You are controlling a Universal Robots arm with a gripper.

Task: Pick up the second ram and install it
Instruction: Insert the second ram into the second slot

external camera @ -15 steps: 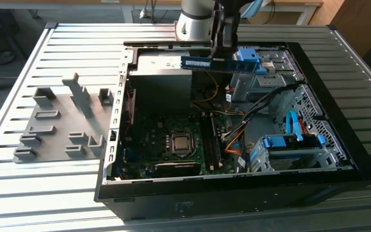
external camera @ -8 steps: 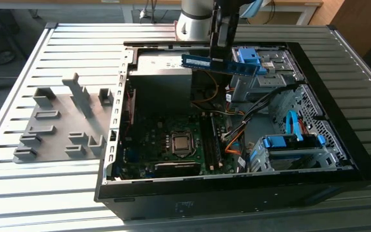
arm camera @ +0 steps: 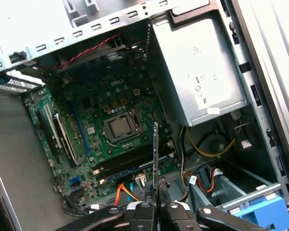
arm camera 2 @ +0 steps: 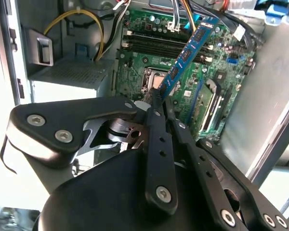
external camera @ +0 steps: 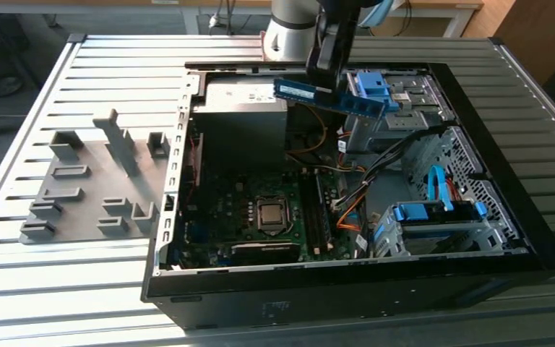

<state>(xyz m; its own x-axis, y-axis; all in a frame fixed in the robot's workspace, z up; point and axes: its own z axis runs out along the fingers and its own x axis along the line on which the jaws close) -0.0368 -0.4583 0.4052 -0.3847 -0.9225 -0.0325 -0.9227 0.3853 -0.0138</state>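
Closest to the wrist cameras, the gripper [arm camera 2: 159, 98] has its fingers [arm camera: 147, 211] pressed together near the middle of the second ram [external camera: 329, 97], which juts out on both sides of the grip and hangs in the air above the open computer case [external camera: 509, 238], touching nothing else. In the exterior view the stick is carried over the upper part of the case, between the power-supply box [external camera: 242, 108] and the blue drive-bay clips [external camera: 374, 90]; in the first wrist view it appears edge-on [arm camera: 156, 149] over the board. Below it lies the motherboard [arm camera: 96, 110], with the processor socket [arm camera: 119, 127] near its middle and the memory slots [arm camera 2: 154, 45] alongside. Because the hold is near the middle only, either end could sag or twist, and a tilted stick would likely meet a slot off-line and jam against its walls or latches. Orange and yellow cables [arm camera: 207, 147] run near the slots and might snag the stick's lower edge. Farther off, on the slatted table [external camera: 84, 289] at the exterior view's left, stands the grey fixture plate [external camera: 95, 181], right beside the case.
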